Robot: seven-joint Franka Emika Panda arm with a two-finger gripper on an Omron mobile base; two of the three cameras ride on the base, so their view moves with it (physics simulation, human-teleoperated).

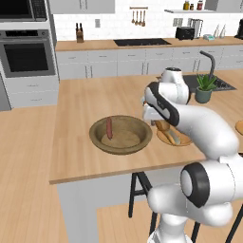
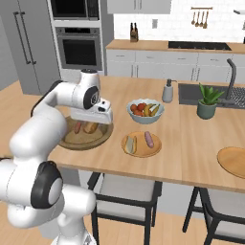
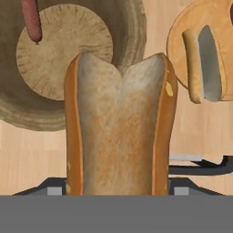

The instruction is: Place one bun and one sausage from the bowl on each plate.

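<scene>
Bun (image 3: 119, 127) upright between the gripper's (image 3: 119, 189) widely parted fingers, gripped on both sides, beside the wooden bowl's (image 3: 132, 32) rim

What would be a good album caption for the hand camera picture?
Split bun held between the fingers beside the wooden bowl, where one sausage remains.

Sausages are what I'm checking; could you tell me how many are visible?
2: one reddish-brown sausage lies in the round olive-brown wooden bowl, the other sausage on the flat tan wooden plate.
</scene>
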